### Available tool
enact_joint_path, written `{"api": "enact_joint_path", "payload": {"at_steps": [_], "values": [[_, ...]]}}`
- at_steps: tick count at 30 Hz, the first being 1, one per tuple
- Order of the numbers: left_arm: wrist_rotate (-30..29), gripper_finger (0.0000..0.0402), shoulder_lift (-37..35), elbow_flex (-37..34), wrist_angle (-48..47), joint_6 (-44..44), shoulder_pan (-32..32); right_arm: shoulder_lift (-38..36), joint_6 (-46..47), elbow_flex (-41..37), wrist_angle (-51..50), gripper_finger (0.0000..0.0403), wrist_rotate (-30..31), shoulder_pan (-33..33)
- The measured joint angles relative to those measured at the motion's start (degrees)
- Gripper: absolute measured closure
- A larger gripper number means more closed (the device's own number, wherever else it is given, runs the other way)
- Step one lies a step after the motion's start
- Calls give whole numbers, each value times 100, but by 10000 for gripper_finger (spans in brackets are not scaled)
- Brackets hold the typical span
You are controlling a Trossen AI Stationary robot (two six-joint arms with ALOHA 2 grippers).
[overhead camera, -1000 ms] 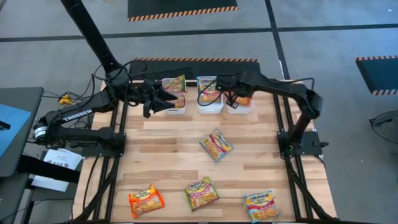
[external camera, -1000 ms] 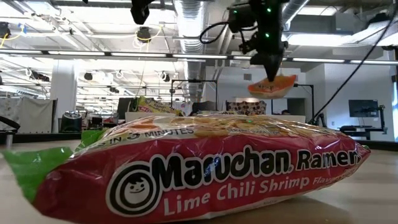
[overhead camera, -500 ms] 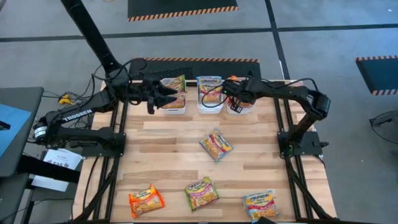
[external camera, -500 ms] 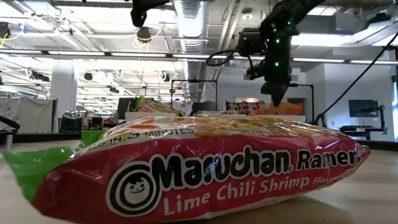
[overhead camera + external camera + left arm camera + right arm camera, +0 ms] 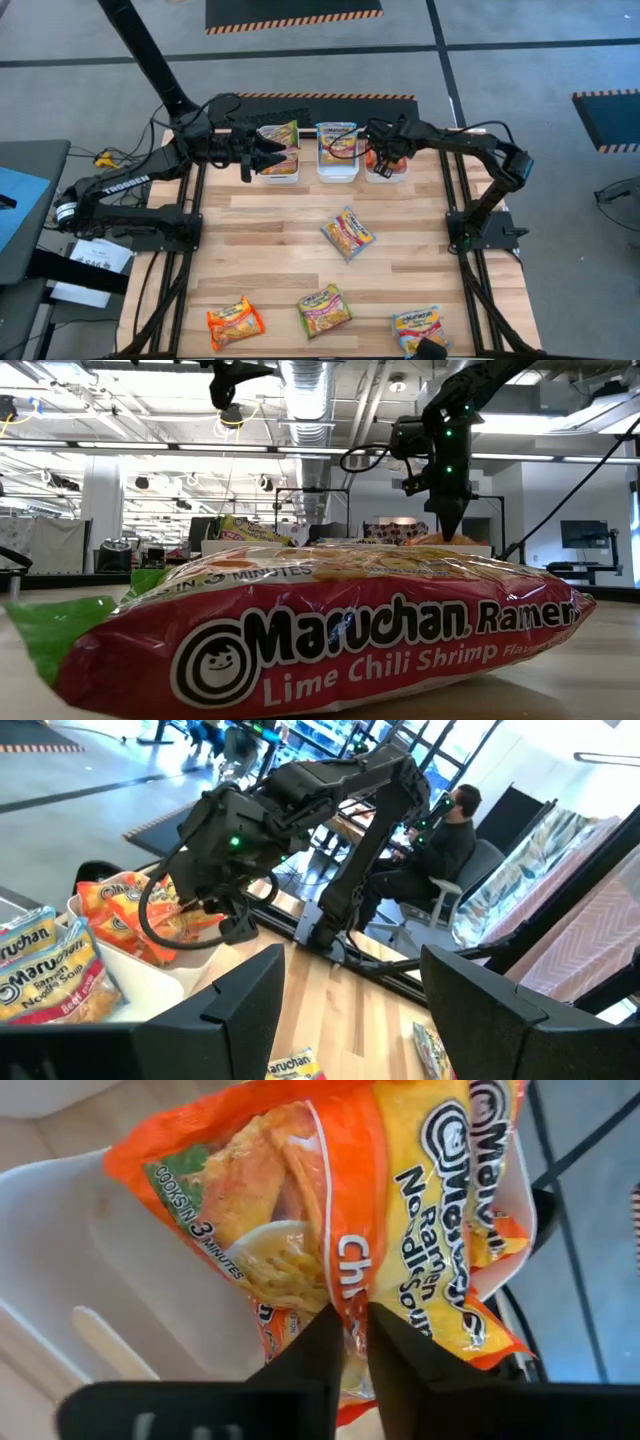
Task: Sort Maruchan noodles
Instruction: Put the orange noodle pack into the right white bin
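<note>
At the top centre of the high view, three white rectangular plastic bins stand in a row along the far edge of the pale wooden slatted table (image 5: 290,240): the left bin (image 5: 281,172) holds green-edged ramen packets (image 5: 280,134), the middle bin (image 5: 338,170) holds a blue-edged packet (image 5: 338,131), and the right bin (image 5: 385,174) holds orange ones. The right gripper (image 5: 374,158) reaches over that right bin, its fingers starting to open on an orange flat plastic Maruchan packet (image 5: 340,1210); the right wrist view shows the two dark fingers nearly touching each other with the packet's edge between them, and the packet lying down inside the white bin, over another orange packet beneath it. In the low view the same gripper (image 5: 446,520) points straight down in the upper right of the frame. The left gripper (image 5: 262,155) hovers at the left bin's near side, its fingers spread apart and holding nothing; the left wrist view shows the wide gap between them. Four packets lie loose on the table: a blue-edged one (image 5: 347,233) at the centre, an orange one (image 5: 234,323) at lower left, a green-edged one (image 5: 324,309) at lower centre, and another blue-edged one (image 5: 419,329) at lower right.
</note>
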Motion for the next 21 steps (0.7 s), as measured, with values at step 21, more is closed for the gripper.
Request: {"api": "enact_joint_path", "payload": {"at_steps": [21], "values": [[-859, 182, -2, 0, -141, 99, 0, 203, 1236, 845, -868, 253, -2481, -384]]}}
